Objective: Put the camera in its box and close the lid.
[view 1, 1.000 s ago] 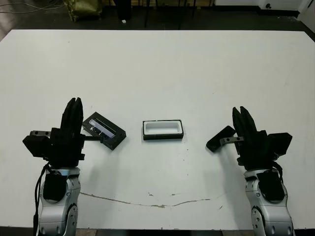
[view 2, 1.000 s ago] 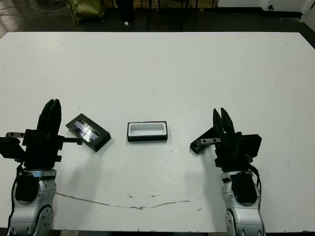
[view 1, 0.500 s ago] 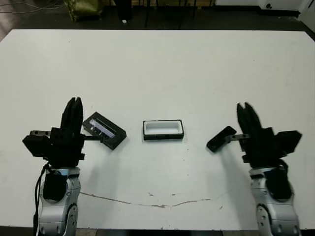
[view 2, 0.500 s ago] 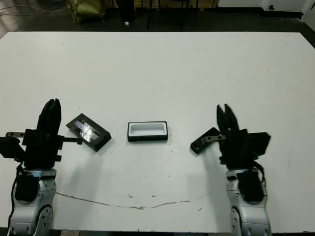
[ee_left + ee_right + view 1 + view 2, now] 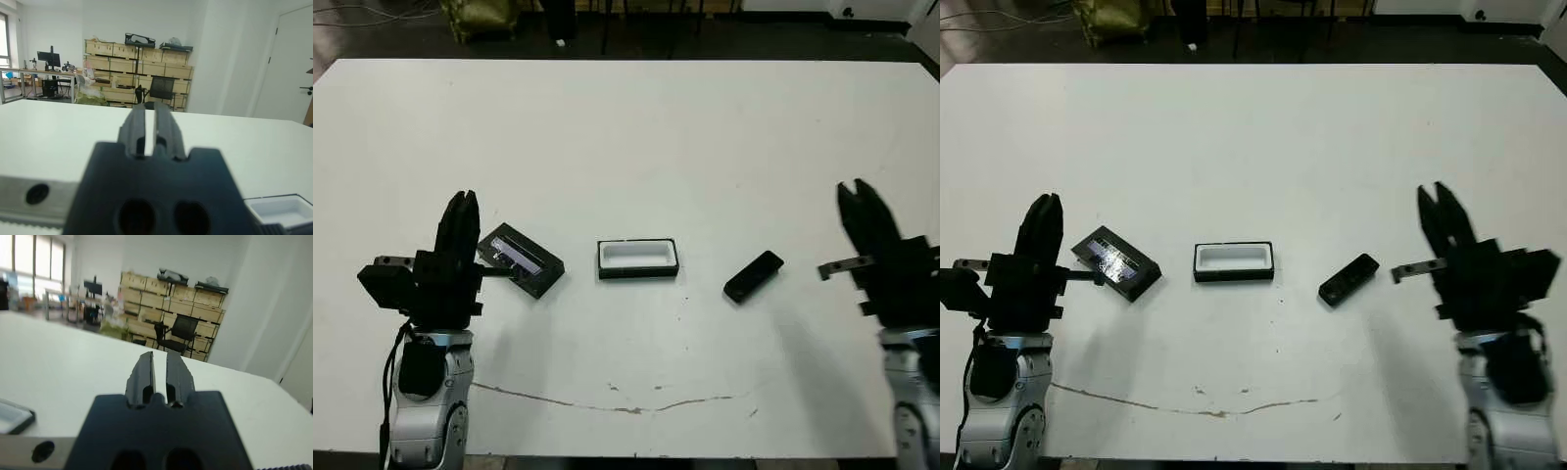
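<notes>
The right gripper (image 5: 1446,217) has swung outward from beside the camera (image 5: 1349,278), leaving it untouched on the table (image 5: 636,137) right of the box (image 5: 637,258), so pickup remains undone; fingers nearly together, empty, as on the left gripper (image 5: 460,223) beside the lid (image 5: 521,260).

Both my arms raised, empty. My left gripper (image 5: 462,211) fingers pointing forward, a narrow slit between them. My right gripper (image 5: 858,199) likewise pointing forward, fingers (image 5: 145,372) nearly together, thin gap.
</notes>
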